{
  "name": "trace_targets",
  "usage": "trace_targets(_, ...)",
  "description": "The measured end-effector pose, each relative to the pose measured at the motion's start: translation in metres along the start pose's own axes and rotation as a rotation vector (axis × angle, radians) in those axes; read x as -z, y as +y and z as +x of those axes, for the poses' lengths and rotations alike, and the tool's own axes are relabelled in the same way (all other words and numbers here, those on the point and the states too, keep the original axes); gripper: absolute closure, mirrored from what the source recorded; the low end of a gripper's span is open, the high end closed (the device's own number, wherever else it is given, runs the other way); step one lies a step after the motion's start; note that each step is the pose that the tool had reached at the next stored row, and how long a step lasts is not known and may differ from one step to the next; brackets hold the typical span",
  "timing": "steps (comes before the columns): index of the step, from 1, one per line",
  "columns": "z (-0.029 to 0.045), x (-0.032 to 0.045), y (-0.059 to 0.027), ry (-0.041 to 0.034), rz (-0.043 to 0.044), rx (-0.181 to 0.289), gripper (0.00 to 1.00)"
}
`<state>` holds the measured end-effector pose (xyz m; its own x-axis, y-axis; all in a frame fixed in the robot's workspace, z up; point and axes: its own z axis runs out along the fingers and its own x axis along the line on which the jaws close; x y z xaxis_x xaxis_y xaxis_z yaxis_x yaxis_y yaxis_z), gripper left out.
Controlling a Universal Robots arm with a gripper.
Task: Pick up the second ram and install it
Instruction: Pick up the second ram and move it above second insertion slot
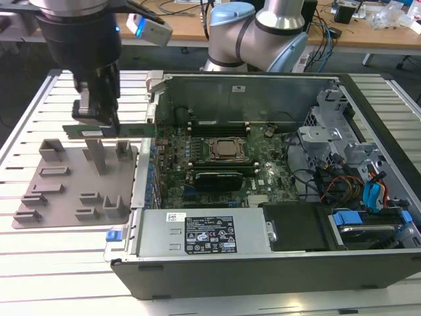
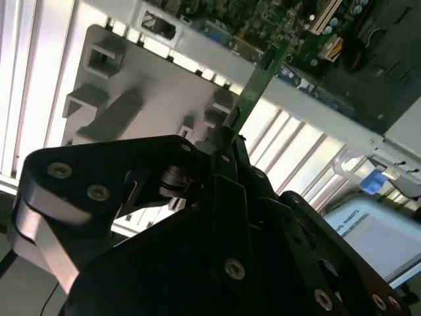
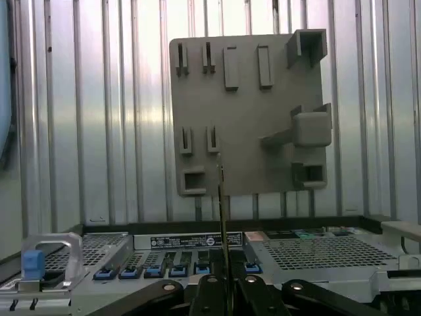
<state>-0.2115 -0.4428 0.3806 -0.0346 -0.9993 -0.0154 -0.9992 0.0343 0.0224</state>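
The gripper (image 1: 99, 124) was clamped shut on the second ram (image 1: 135, 130), holding the green stick level in the air above the grey tray (image 1: 39, 191), just beside the open computer case (image 1: 263, 260). The pickup looked complete. The stick was not yet seated in any slot on the motherboard (image 1: 217, 174).

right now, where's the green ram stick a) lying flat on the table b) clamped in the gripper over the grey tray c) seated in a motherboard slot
B: the gripper is shut on the ram stick, holding it over the grey tray, outside the case.
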Motion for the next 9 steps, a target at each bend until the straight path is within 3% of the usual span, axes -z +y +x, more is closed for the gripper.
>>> trace_targets(2,-0.0007,0.0002,-0.0191,0.0000,-0.0016,0.000,0.86)
trace_targets(9,-0.0023,0.0006,-0.0661,-0.0001,-0.0065,0.000,0.86)
